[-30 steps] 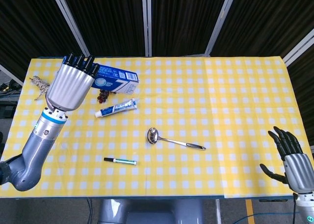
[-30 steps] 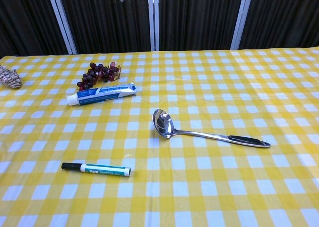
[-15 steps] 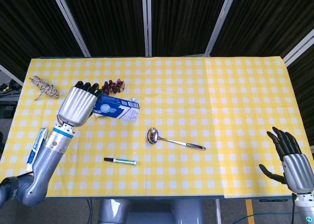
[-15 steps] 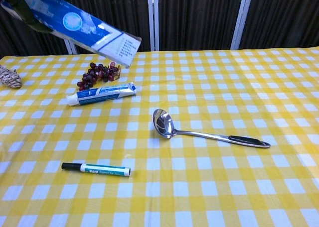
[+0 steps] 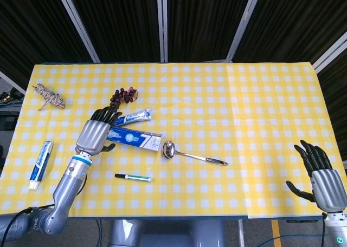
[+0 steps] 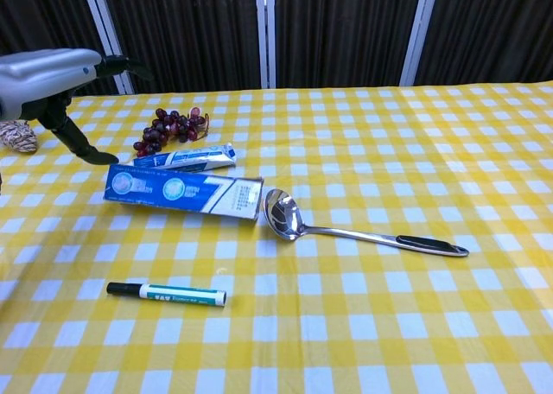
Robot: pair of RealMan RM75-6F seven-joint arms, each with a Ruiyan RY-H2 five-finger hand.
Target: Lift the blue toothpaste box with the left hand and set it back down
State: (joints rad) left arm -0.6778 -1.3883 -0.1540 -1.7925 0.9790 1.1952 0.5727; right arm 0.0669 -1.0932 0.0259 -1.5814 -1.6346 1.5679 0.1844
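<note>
The blue toothpaste box [image 5: 136, 139] [image 6: 184, 193] is still tilted on the yellow checked cloth, its white end next to the spoon's bowl. My left hand [image 5: 97, 133] [image 6: 50, 73] hovers over the box's left end with fingers stretched out and apart. In the chest view its thumb points down beside the box's far left corner and nothing is in its grasp. My right hand [image 5: 322, 175] stays at the table's front right corner, fingers spread and empty.
A toothpaste tube [image 5: 133, 117] [image 6: 185, 158] lies just behind the box, with grapes [image 5: 123, 95] [image 6: 168, 125] beyond it. A metal spoon [image 5: 193, 153] [image 6: 347, 226], a marker [image 5: 133, 177] [image 6: 166, 293], a twine bundle [image 5: 49, 96] and a second tube [image 5: 40, 162] lie around.
The box came down from a tilted hold in the air and is not yet flat on the cloth. My left hand lowered with it and its fingers have let go.
</note>
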